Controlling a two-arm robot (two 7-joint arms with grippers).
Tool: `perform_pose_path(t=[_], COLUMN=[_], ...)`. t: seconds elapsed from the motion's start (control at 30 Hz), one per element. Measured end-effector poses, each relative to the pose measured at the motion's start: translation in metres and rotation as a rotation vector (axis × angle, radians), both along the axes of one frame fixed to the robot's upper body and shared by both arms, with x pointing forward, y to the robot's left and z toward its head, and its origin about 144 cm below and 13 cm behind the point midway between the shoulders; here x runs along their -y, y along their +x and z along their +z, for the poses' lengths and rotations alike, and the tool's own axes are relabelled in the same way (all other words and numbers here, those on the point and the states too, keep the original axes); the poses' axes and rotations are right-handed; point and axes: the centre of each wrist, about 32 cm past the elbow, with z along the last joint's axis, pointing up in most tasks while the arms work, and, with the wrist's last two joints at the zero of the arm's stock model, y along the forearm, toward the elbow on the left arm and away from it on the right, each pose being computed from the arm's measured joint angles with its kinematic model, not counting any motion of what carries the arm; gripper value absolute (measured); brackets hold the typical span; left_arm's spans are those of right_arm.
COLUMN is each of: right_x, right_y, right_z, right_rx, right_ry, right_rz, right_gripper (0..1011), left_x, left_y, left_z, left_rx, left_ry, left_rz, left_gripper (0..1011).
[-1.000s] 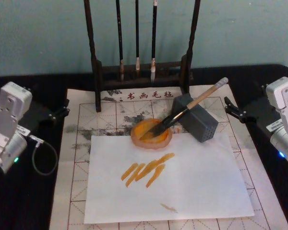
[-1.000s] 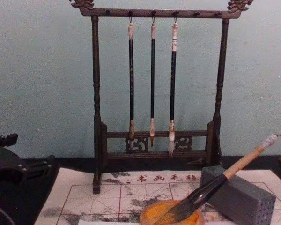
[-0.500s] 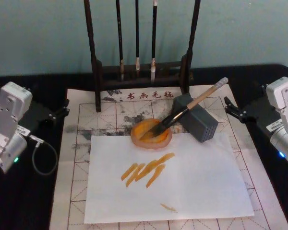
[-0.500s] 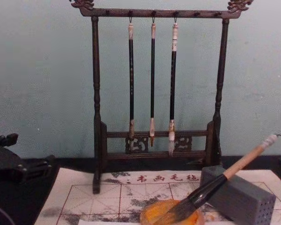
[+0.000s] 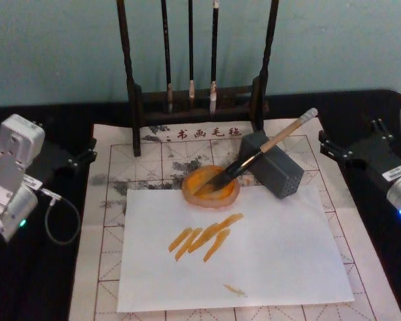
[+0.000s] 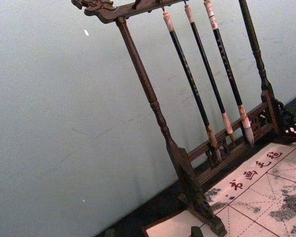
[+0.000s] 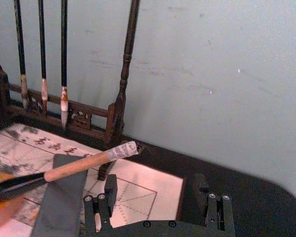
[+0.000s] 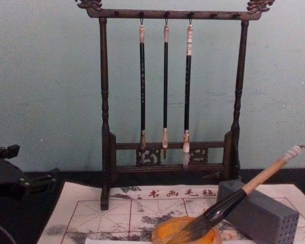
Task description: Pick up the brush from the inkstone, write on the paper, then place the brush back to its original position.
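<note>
Swung round at the table's right edge, the right gripper (image 5: 329,148) now points leftward at the brush (image 5: 264,148), fingers apart and holding nothing; the brush lies with bristles in the inkstone (image 5: 192,192) and handle propped on the grey block (image 5: 281,175); its long axis runs near-left to far-right, capped end nearest this gripper; the left gripper (image 5: 70,159) sits parked well apart at the left, so the right arm looks better placed.

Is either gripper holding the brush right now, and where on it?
Nothing is held. The brush lies with bristles in the inkstone, handle on the grey block; the open right gripper is apart, left gripper too.
</note>
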Motion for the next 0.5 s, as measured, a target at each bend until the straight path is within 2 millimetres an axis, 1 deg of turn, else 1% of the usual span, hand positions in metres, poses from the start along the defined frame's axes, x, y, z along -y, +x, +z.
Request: perform_pose_path(t=[0.23,0.5], right_x=[0.0016,-0.0017], right_y=[-0.0086,-0.0114], right_z=[0.0032,0.0039], right_rx=[-0.085,-0.185], right_ry=[0.162,0.364], right_rz=[0.0,0.017], right_gripper=[1000,1000], left_x=[0.0,0.0], left_y=[0.0,0.0], left_z=[0.0,0.0], left_rx=[0.0,0.0], left_ry=[0.0,0.0], left_rz=[0.0,0.0], left_gripper=[1001,1001])
